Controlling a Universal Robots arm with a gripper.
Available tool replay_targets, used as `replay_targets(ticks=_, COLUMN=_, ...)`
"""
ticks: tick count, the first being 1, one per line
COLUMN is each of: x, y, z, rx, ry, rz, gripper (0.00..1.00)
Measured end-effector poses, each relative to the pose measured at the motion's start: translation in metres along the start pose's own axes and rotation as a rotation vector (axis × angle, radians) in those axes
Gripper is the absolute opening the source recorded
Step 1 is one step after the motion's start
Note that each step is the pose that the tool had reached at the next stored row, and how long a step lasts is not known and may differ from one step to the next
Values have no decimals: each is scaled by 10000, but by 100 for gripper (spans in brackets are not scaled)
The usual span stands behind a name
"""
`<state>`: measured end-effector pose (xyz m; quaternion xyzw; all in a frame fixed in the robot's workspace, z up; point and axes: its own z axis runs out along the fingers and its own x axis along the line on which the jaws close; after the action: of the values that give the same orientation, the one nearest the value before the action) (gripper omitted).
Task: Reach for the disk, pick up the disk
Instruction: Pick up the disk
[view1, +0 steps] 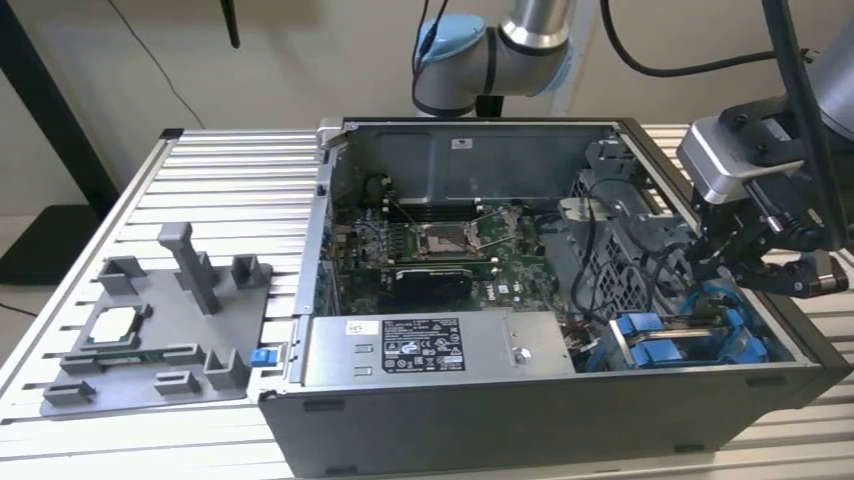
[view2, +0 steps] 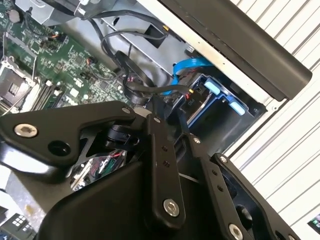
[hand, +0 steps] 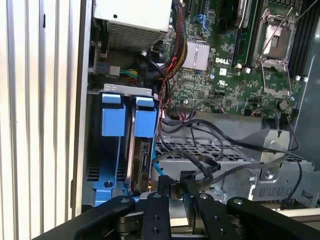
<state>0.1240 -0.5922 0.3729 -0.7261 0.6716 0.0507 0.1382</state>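
Disk, exterior view: silver hard drive in a bright blue plastic carrier frame (view1: 663, 338), seated on edge in the drive bay at the front corner of the open grey computer case (view1: 534, 420), on the exterior view's right, just beside the large grey box with a black-and-white label (view1: 424, 347).
Jaws, exterior view: the black gripper (view1: 774, 270) hangs from the arm over the case's right-hand wall, above the drive bay and apart from the blue frame; whether the jaws are wide or narrow cannot be told.
Surroundings, exterior view: the case lies open on a ribbed metal counter (view1: 214, 170); a grey plastic fixture tray (view1: 160, 350) sits well apart on the exterior view's left, with a small square silver-white chip (view1: 114, 327) on it.
Disk, first wrist view: the blue-framed drive (hand: 142, 150) stands in its bay beside a second blue carrier (hand: 113, 120), next to the green motherboard (hand: 235, 75); black cables cross the metal cage beside it.
Jaws, first wrist view: black fingers (hand: 159, 220) sit open, near the bay's end, not touching the drive.
Disk, second wrist view: blue carrier tabs (view2: 220, 97) show in the bay beyond the gripper's black linkage (view2: 160, 170).
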Motion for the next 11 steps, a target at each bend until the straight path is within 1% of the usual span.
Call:
replay_targets(ticks=2, x=2, y=0, z=1, rx=5, ry=-21, rz=11, gripper=100)
replay_targets(ticks=6, x=32, y=1, z=-6, rx=10, ry=-66, rz=22, gripper=100)
replay_targets(ticks=7, x=35, y=1, z=-6, rx=12, ry=-85, rz=26, gripper=0)
replay_targets(ticks=9, x=42, y=2, z=-6, rx=18, ry=-125, rz=40, gripper=0)
replay_targets(ticks=11, x=49, y=2, z=-7, rx=23, ry=-148, rz=53, gripper=0)
